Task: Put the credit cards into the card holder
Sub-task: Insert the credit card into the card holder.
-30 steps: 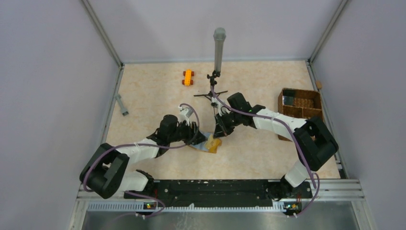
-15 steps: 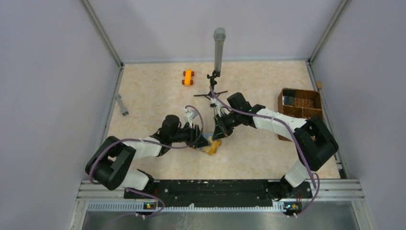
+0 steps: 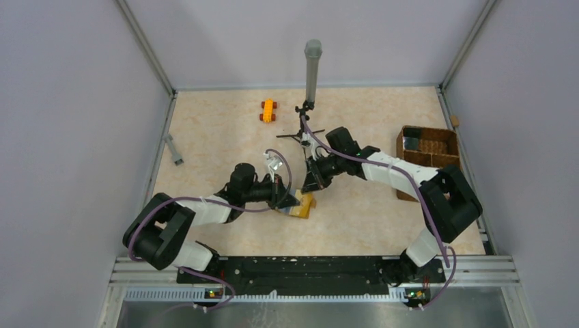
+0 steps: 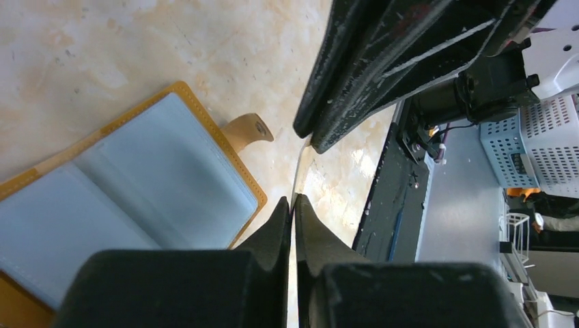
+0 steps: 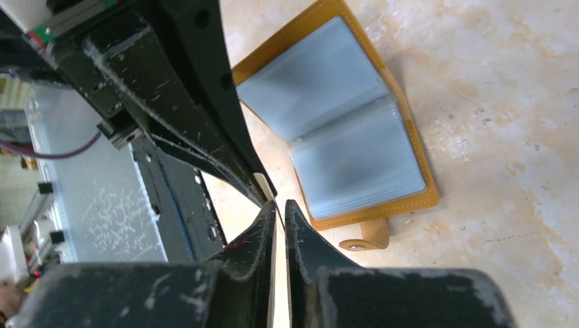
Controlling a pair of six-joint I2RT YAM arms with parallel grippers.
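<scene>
Seen from overhead, both arms are reaching toward the middle of the bench (image 3: pixel 218 130), a little nearer its front edge, where the card holder (image 3: pixel 305 205) is lying open. The left gripper (image 3: pixel 291 198) is hanging at the holder's left side and the right gripper (image 3: pixel 311 183) just behind it, but from up there the jaws are showing too small to read.

The left wrist camera is showing its own fingers (image 4: pixel 273 229) pressed together on a credit card (image 4: pixel 299 171), seen edge-on as a thin pale line, with the right gripper's tips pinching the card's far end. The right wrist camera is showing the same grip from the other end, its fingers clamped on the card's edge. Seen edge-on, the card is not giving away its colour.

Both wrist views are also showing the holder's clear sleeves (image 4: pixel 171 178) facing up and its snap tab (image 4: pixel 249 130) curling up off the bench.

Only the overhead view is taking in the orange toy car (image 3: pixel 267 110) near the back edge and the wicker basket (image 3: pixel 429 152) at the right edge.
</scene>
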